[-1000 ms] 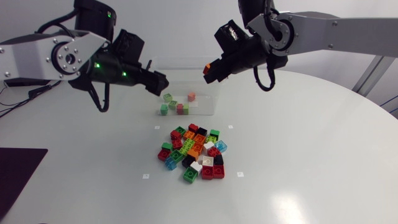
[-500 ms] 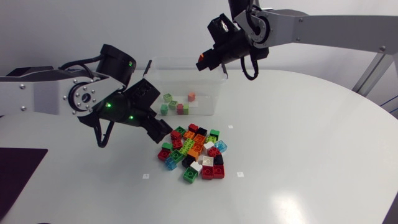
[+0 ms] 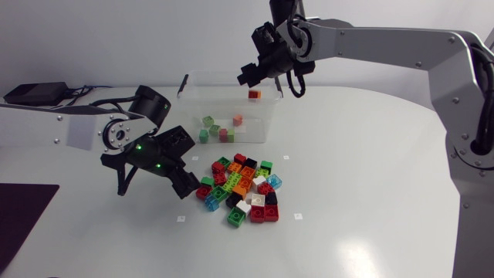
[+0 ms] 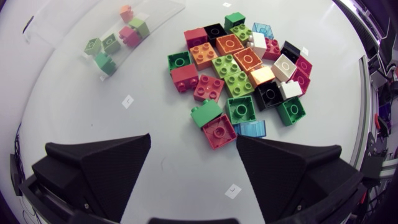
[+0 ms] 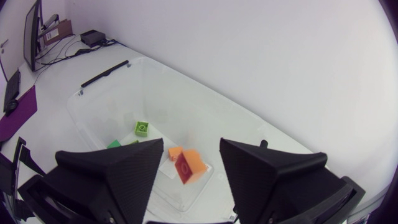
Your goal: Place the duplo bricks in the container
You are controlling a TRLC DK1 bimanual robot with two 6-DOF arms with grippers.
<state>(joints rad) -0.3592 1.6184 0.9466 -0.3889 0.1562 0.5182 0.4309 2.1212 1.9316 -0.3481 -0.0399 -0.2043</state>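
Container point(image 3: 265, 127): clear plastic tub, a few small bricks already inside.
Right gripper point(image 3: 248, 76): your fingers stand spread above it; a red-and-orange duplo brick point(image 3: 254, 94) is free beneath them, within the walls.
Left gripper point(image 3: 185, 190): spread too, low beside the pile of multicoloured duplo bricks point(image 3: 241, 189), likely lined up for a pick.
Surface: white round table point(image 3: 370, 193).

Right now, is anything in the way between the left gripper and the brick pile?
Nothing visible. The left gripper hangs open, with only bare table between it and the nearest red brick of the brick pile.
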